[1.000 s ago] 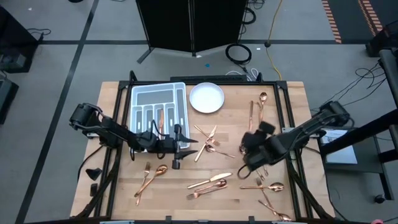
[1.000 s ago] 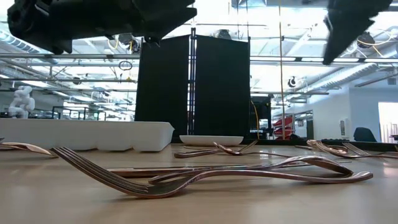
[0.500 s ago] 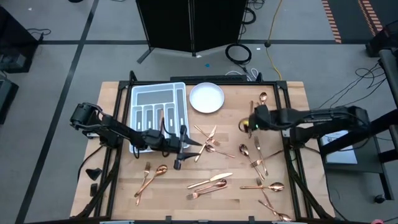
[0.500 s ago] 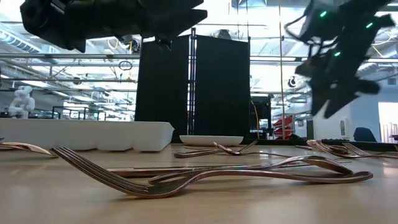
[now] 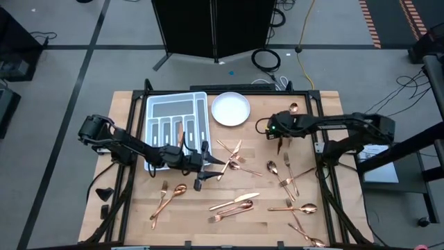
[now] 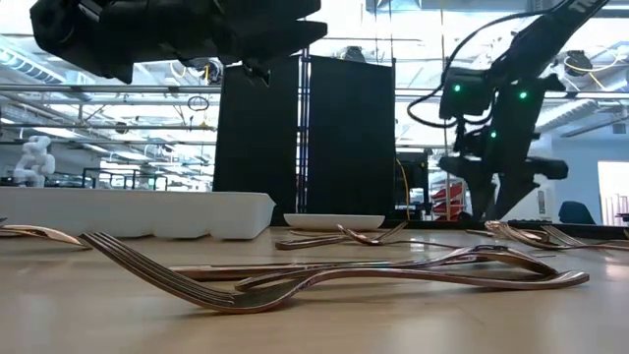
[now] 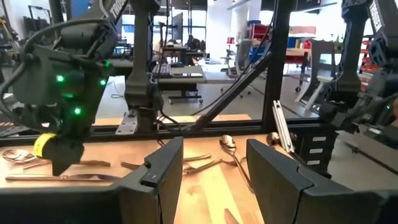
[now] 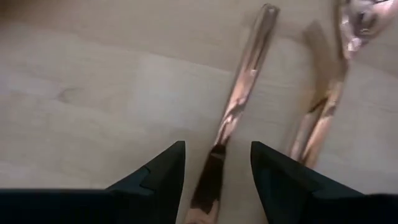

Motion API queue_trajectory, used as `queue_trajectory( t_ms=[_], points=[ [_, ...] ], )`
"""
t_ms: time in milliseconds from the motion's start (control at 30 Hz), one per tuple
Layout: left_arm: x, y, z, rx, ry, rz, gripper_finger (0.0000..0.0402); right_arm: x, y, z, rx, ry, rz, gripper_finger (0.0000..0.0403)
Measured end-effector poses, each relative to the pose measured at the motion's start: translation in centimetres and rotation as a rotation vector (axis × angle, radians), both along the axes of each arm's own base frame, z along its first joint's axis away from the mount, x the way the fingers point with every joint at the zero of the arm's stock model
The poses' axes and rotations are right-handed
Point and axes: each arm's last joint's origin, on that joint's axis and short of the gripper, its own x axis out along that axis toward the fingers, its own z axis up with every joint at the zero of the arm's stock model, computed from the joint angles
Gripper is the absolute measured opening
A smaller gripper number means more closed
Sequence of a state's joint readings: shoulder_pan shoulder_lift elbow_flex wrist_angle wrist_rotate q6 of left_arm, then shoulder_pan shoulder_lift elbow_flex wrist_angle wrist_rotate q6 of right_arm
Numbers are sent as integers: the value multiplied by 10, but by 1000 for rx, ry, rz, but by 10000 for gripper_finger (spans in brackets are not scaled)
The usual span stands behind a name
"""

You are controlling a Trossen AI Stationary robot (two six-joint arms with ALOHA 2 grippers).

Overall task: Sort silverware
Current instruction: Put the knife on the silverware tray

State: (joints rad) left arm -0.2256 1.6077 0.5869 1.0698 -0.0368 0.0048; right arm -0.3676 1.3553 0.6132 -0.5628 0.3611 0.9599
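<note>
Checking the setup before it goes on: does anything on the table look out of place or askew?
Yes: most of the silverware lies scattered at all angles on the table, some pieces crossing near the middle. Only one copper piece shows in the grey tray. Nothing looks damaged.

Dark jointed arms (image 5: 132, 147); green lights

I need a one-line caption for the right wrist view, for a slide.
Right gripper, fingers open, poised directly above a slim copper-coloured knife on the wooden table, a second copper piece lying alongside.
</note>
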Motion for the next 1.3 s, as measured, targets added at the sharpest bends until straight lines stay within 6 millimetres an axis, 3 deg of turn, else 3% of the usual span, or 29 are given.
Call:
queue_trajectory(
  t_ms=[267,533,1067,1300],
  points=[
    [0,-2,-4,8,36,-7,171,5,-14,-16,35,17,-13,165],
    [0,-2,-4,10,43,-6,171,5,-21,-19,68,-3,-10,111],
    [0,-1,-6,14,58,-6,171,-3,-17,-28,67,-1,-69,18],
    [0,-1,-6,13,58,-6,171,1,-19,-25,52,-30,-67,10]
  ],
)
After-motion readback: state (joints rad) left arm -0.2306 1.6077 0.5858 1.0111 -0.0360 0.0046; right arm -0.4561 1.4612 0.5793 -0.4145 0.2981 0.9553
